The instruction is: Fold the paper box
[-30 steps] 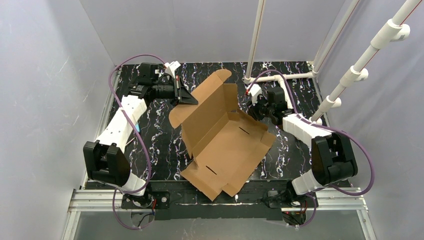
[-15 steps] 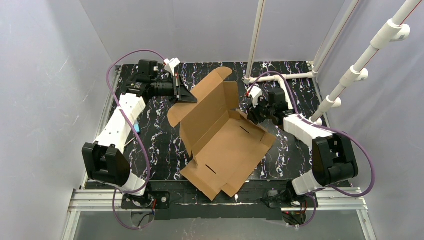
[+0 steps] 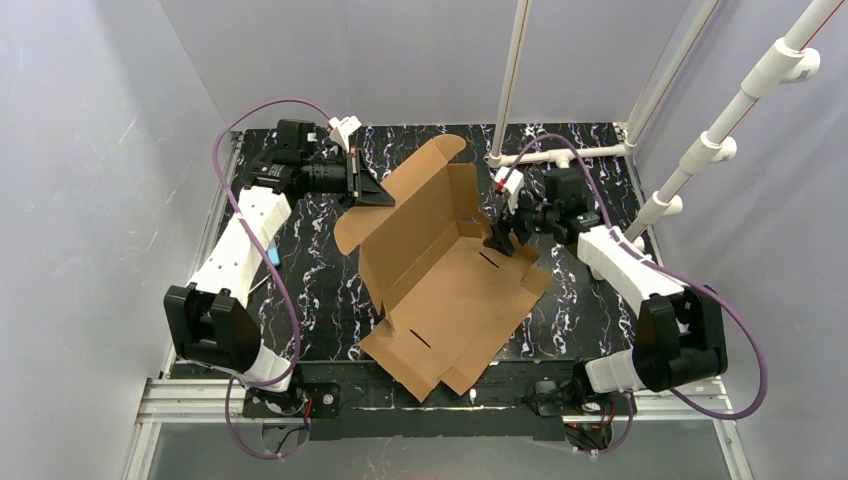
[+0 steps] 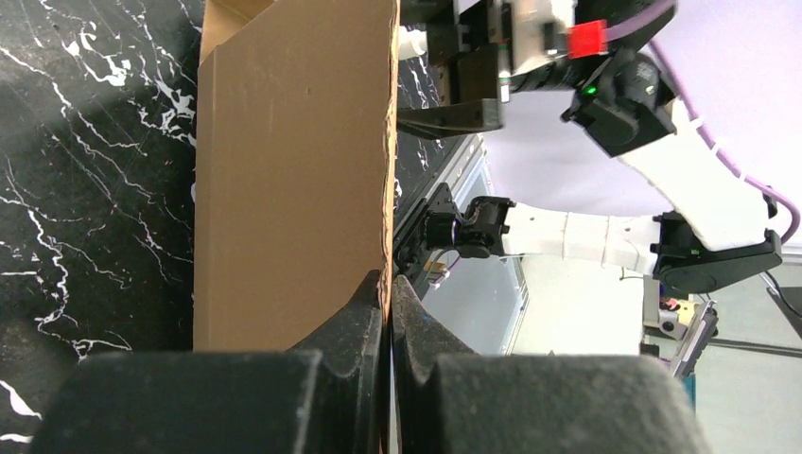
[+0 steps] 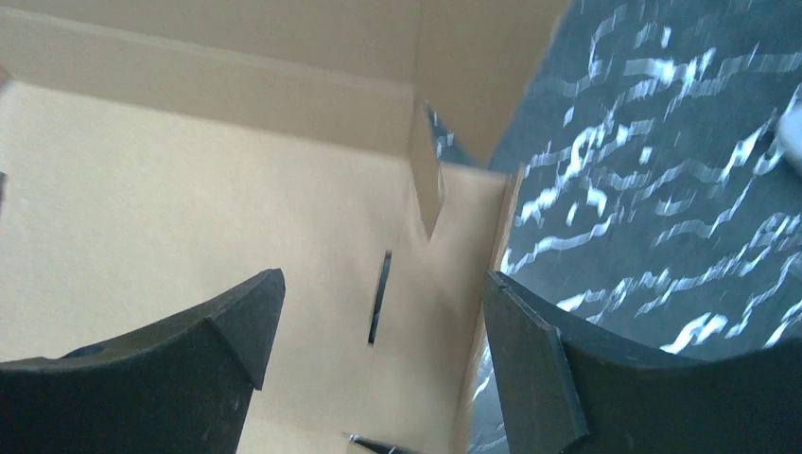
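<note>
The paper box (image 3: 450,290) lies half-formed in the middle of the table, a brown die-cut sheet with its long rear panel (image 4: 293,170) raised. My left gripper (image 3: 377,193) is shut on that panel's upper left edge; in the left wrist view its fingertips (image 4: 371,301) pinch the thin cardboard edge. My right gripper (image 3: 503,240) hangs open just above the box's right end. In the right wrist view its gripper (image 5: 383,284) holds nothing, and its two fingers straddle a slot (image 5: 380,295) in the box floor (image 5: 170,218).
The black marbled table (image 3: 320,290) is walled on the left, rear and right. White pipes stand at the rear right: an upright pole (image 3: 510,80) and a low pipe frame (image 3: 570,158). A small blue item (image 3: 272,255) lies beside the left arm.
The right gripper has opened wide and risen slightly at the box's right end, the right arm swinging outward. The left gripper has kept its pinch, barely moving.
</note>
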Available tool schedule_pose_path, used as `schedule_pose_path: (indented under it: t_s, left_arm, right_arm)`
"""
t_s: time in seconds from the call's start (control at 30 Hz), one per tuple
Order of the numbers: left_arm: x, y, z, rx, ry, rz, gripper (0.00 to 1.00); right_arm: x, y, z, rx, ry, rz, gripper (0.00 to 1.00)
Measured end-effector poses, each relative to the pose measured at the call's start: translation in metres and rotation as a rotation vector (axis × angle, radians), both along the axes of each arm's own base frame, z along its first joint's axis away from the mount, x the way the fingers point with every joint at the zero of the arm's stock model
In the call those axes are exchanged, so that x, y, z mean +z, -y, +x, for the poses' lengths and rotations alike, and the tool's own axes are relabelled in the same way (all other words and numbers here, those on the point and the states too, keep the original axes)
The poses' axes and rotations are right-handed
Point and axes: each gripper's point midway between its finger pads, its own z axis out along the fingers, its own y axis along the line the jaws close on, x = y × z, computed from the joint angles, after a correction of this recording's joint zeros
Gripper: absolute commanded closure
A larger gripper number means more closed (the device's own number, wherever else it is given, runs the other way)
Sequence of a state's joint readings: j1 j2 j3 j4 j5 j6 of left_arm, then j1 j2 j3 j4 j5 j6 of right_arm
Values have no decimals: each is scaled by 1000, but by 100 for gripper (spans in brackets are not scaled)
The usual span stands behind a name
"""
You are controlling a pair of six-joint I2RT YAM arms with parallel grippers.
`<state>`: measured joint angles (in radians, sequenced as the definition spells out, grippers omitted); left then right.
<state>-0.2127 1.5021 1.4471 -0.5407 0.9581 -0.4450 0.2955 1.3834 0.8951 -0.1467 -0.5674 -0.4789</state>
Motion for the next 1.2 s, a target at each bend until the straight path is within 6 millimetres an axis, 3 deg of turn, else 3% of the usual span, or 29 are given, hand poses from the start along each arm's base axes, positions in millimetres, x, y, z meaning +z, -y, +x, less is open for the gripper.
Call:
schedule_pose_path:
  t_s: [0.07,0.2,0.27,0.37,0.47,0.6,0.7,0.77,1.0,1.1,1.2]
  left_arm:
    - [1,1,-2,-13,6,-6,100]
    - [1,-1,-6,-35,28,2,100]
    - [2,-1,-8,-46,42,7,100]
    - [9,-2,-8,-62,82,11,100]
    - [24,-1,-7,-75,135,5,100]
    - [48,-1,-4,-88,216,2,100]
    - [65,-3,-2,-90,281,10,100]
    - [73,-7,1,-83,324,31,100]
    - [102,-30,23,-16,476,116,100]
    - [106,-33,25,-14,511,141,99]
    - [103,-33,23,-23,503,145,87]
  right_arm:
    - [19,-8,-1,57,9,25,13]
    - [81,-21,24,114,147,63,13]
    - [99,-24,32,129,206,70,14]
    - [101,-32,40,174,206,80,16]
    - [94,-44,56,195,156,94,28]
    - [93,-56,72,209,109,131,57]
    - [105,-68,74,249,96,181,81]
    - [119,-76,72,279,105,215,92]
    - [165,-96,95,337,206,289,99]
    - [168,-100,97,362,227,295,99]
    - [163,-100,93,392,232,286,99]
